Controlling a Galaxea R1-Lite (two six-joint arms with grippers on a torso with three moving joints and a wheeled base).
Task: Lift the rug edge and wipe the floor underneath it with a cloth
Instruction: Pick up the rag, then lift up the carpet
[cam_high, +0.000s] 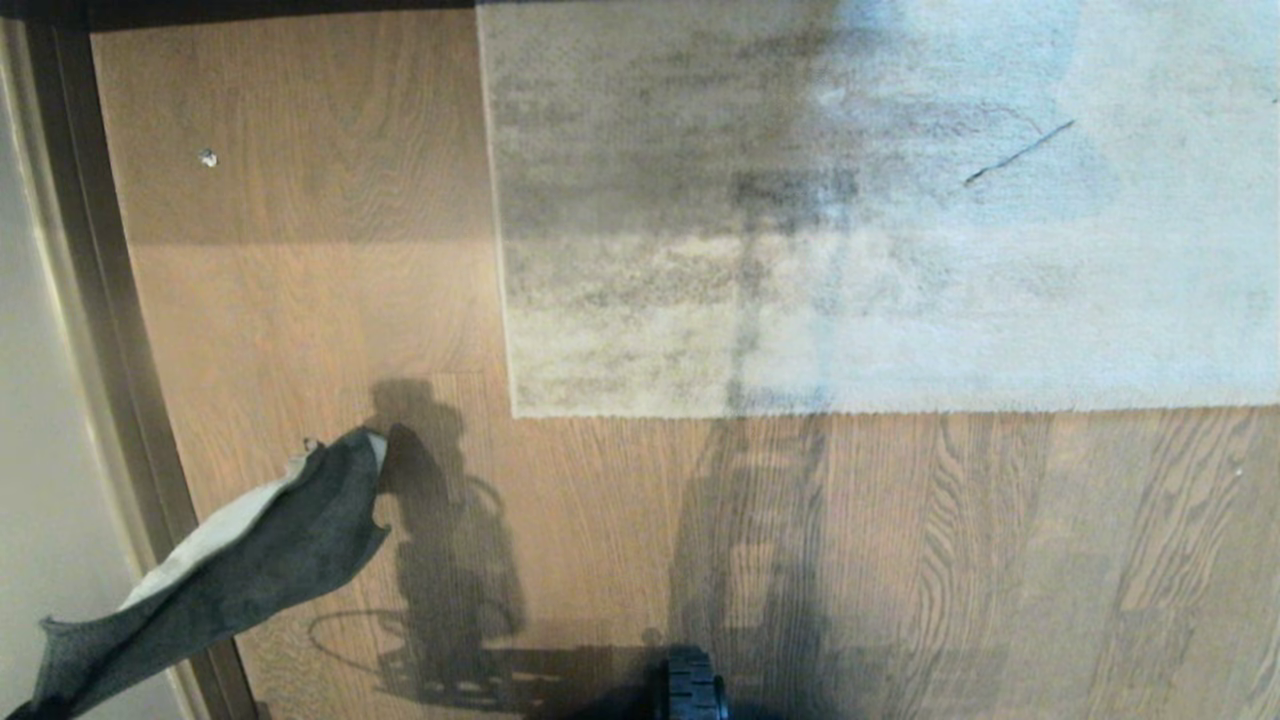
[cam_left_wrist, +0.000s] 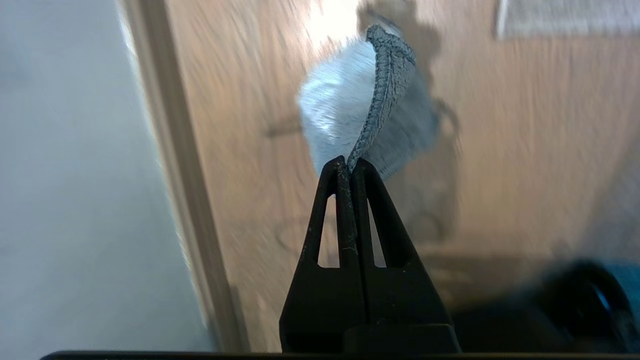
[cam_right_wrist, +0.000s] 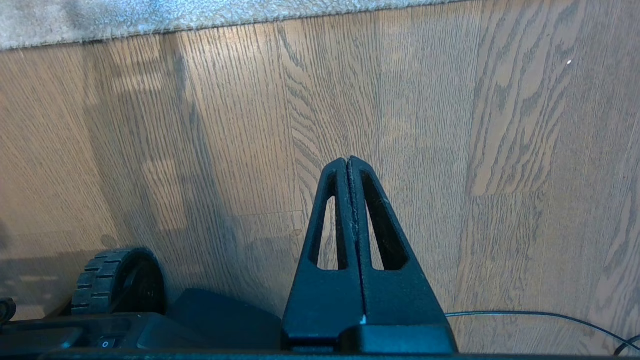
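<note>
Rug edge runs straight across head view from corner at approx centre out to 3 o'clock; side border climbs from that corner to 12 o'clock. Rug lies flat, no part lifted. Same border shows as a pale strip in R wrist view and a bit of it, blurred, in L wrist view.

Floor: open wood planks from rug border down toward 6 o'clock, plus a wide bare strip btwn rug's side border and baseboard, which runs 11 to 7 o'clock along the wall. Small pale speck on floor at approx 10 o'clock, well apart from rug. Robot wheel at 6 o'clock, its shadow across the planks. Thin cable lies on floor at the edge of R wrist view.

Cloth at 7–8 o'clock in head view, hanging in the air over floor and baseboard, dark grey face up, off-white face showing along one side; its tip is near rug corner but apart from it. L gripper clenched on cloth's stitched hem, cloth flaring out past the fingertips; background blurred there.

R gripper clenched, nothing in it, poised above bare floor, rug border well beyond the tips.

No containers in sight.
</note>
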